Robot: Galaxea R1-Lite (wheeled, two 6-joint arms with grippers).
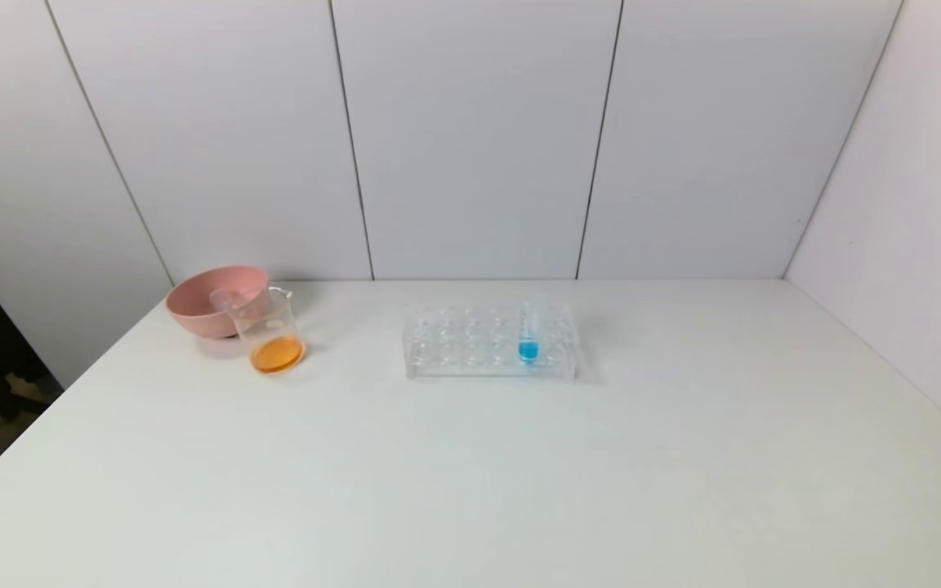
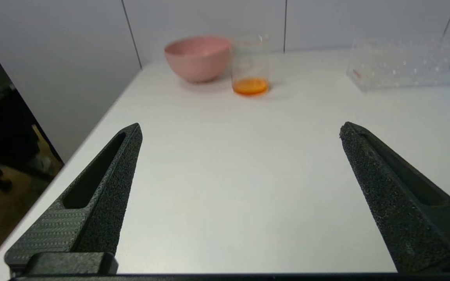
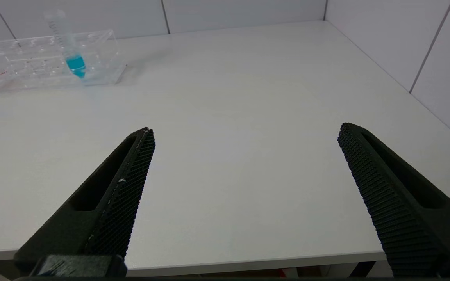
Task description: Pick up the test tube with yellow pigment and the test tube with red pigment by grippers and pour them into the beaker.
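The beaker (image 1: 269, 331) (image 2: 250, 64) stands at the table's far left with orange liquid in its bottom, just in front of the pink bowl. The test tube with yellow pigment and the test tube with red pigment are out of view. My left gripper (image 2: 240, 130) is open over the near left of the table, far short of the beaker, with nothing between its fingers. My right gripper (image 3: 245, 132) is open above the table's near right edge, empty too. Neither gripper shows in the head view.
A pink bowl (image 1: 213, 298) (image 2: 197, 57) touches the beaker from behind. A clear tube rack (image 1: 489, 342) (image 2: 400, 66) (image 3: 45, 60) sits mid-table and holds one blue-bottomed tube (image 1: 529, 331) (image 3: 70, 48). White walls close the back and right side.
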